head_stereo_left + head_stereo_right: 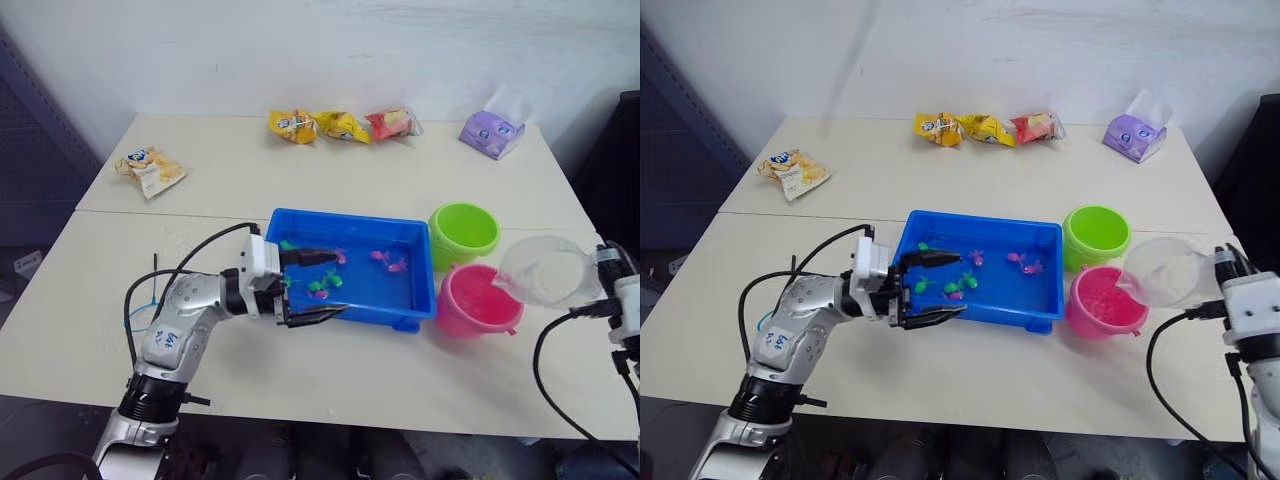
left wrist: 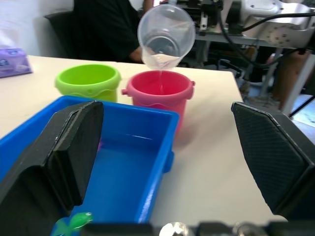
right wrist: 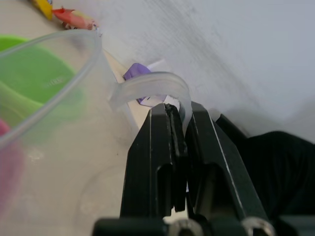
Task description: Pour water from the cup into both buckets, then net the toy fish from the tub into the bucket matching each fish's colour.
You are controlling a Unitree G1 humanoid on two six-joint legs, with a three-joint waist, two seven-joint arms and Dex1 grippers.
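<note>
My right gripper [image 3: 178,109] is shut on the handle of the clear cup [image 1: 548,270], which is tipped over the pink bucket [image 1: 476,300]. A thin stream of water [image 2: 160,81] runs from its spout into that bucket. The green bucket [image 1: 463,232] stands just behind the pink one, beside the blue tub [image 1: 345,218]. Green fish [image 1: 322,286] and pink fish [image 1: 390,262] lie in the tub. My left gripper [image 1: 340,285] is open, one finger over the tub's near-left corner and one outside its front wall. The net [image 1: 140,308] lies on the table, mostly hidden behind my left arm.
Three snack packets [image 1: 340,125] and a purple tissue pack [image 1: 490,130] lie along the table's far edge. Another snack packet [image 1: 150,170] sits at the far left. Bare tabletop stretches in front of the tub.
</note>
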